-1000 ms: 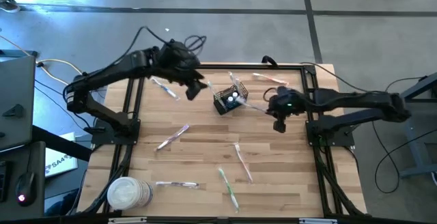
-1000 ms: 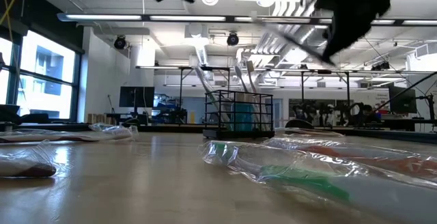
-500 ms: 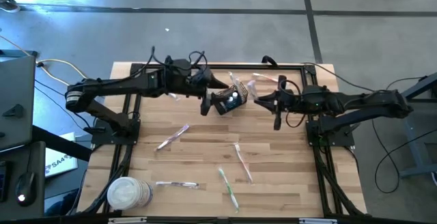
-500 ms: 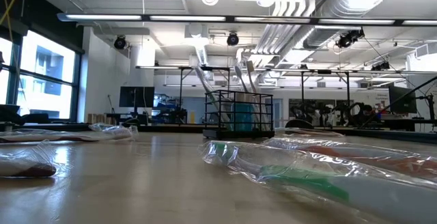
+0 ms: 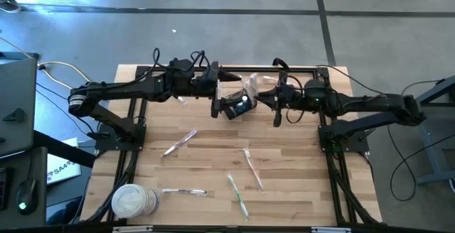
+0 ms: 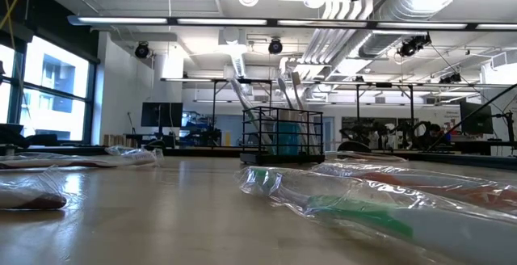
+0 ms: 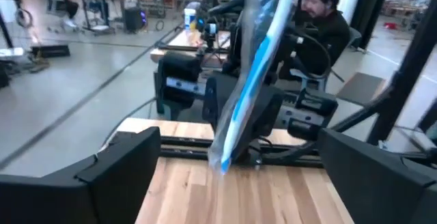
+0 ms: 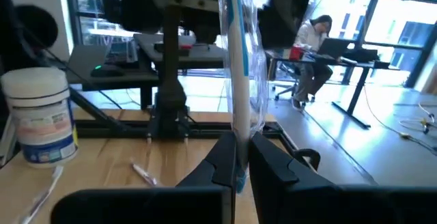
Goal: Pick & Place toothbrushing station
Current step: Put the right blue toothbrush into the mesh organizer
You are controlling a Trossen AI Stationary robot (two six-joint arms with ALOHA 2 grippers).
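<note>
The toothbrushing station (image 5: 237, 104) stands at the tabletop's 12 o'clock edge. Your right gripper (image 5: 264, 95), jaws clamped on a wrapped toothbrush (image 8: 238, 67) held upright, is just toward 3 o'clock of it. Your left gripper (image 5: 215, 91), jaws wide, flanks at 9 o'clock.

The bench (image 5: 213, 169) is pale striped wood with a black frame. The toothbrushing station (image 6: 283, 136) is black wire mesh. A white tub (image 5: 133, 202) sits by the near left corner. The toothbrush (image 8: 235, 53) in clear wrap is blue and white; another (image 5: 238, 194) is green.
</note>
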